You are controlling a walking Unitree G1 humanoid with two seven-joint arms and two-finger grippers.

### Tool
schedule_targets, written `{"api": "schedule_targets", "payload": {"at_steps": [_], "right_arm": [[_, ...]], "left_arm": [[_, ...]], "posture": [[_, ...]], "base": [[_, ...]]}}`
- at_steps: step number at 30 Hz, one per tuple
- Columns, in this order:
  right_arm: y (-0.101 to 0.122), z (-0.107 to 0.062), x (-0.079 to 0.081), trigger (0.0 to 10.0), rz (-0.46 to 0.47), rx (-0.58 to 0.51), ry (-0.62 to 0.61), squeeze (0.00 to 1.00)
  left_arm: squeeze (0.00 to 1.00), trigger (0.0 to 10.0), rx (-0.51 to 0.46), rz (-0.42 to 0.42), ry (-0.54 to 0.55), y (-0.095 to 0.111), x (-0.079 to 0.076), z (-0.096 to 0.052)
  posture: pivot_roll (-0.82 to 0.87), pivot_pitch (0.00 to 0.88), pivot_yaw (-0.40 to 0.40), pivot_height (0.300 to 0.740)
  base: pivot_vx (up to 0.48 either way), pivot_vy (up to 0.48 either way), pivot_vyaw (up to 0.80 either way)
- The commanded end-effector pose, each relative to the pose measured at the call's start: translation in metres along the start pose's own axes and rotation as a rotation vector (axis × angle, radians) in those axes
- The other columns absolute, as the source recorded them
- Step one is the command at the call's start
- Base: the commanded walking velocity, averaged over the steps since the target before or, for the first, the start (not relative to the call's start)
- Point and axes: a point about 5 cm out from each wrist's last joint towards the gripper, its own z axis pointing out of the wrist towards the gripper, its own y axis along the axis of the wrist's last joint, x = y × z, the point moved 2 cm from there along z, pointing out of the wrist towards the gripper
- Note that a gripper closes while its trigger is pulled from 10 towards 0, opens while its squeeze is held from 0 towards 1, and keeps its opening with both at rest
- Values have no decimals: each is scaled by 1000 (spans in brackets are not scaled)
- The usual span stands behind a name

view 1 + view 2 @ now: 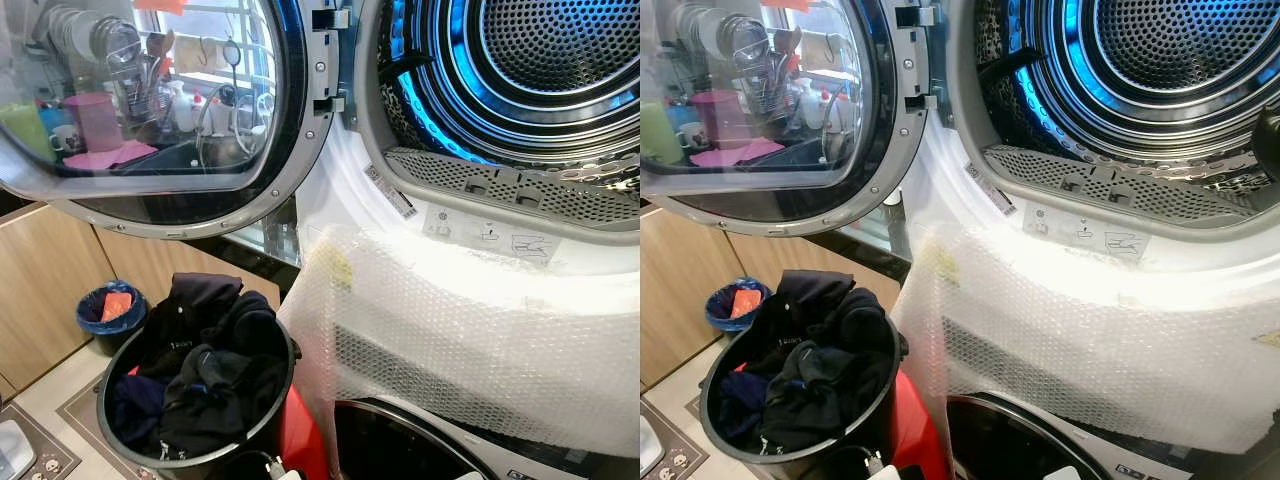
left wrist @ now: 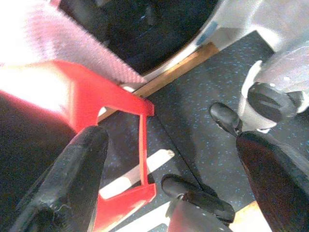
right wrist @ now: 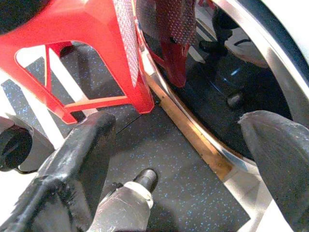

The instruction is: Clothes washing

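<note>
Both grippers, left gripper (image 2: pixel 169 159) and right gripper (image 3: pixel 178 145), hang wide open and empty below the black bucket (image 1: pixel 262 420) of dark clothes (image 1: pixel 205 365), nearer the left arm.

It is a home laundry corner: 2 stacked machines, an open round door (image 1: pixel 170 110), wooden cabinets (image 1: pixel 45 290), a clothes bucket (image 1: pixel 200 380).

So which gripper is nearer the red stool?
Left, probably. The left gripper hangs open right beside the red stool; the right gripper, also open, hangs farther off, nearer the lower machine's door.
</note>
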Motion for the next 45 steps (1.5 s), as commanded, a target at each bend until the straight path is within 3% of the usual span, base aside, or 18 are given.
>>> {"api": "schedule_targets", "payload": {"at_steps": [1,12,14,18,25,30,37,45], "right_arm": [[11,2,-2,10000,-21,-40,9,0],[26,0,-1,10000,-22,-129,103,0],[31,-1,-6,10000,-21,-151,90,0],[33,-1,-8,10000,-20,-160,82,0],[51,0,-17,10000,7,-239,-3,0],[61,-2,-32,10000,22,-279,-116,0],[75,-14,-71,10000,177,-350,-350,0],[75,-13,-69,10000,208,-355,-332,0]], "left_arm": [[0,10000,-20,25,-25,7,2,1],[0,10000,-215,36,13,60,27,4],[0,10000,-270,55,-17,77,23,8],[0,10000,-300,82,-52,90,17,11],[0,10000,-394,209,-104,130,9,14],[0,10000,-414,229,-43,133,20,10],[0,10000,-444,210,72,130,39,-2],[0,10000,-550,209,227,155,56,-17]], "posture": [[-12,0,-28,740],[-25,0,-8,740],[-29,0,-5,740],[-36,0,1,740],[-31,0,9,740],[-30,0,19,740],[-5,0,22,740],[4,0,27,740]], "base": [[0,0,0],[0,0,0],[0,0,0],[0,0,0],[0,0,0],[0,0,0],[0,0,0],[0,0,0]]}}
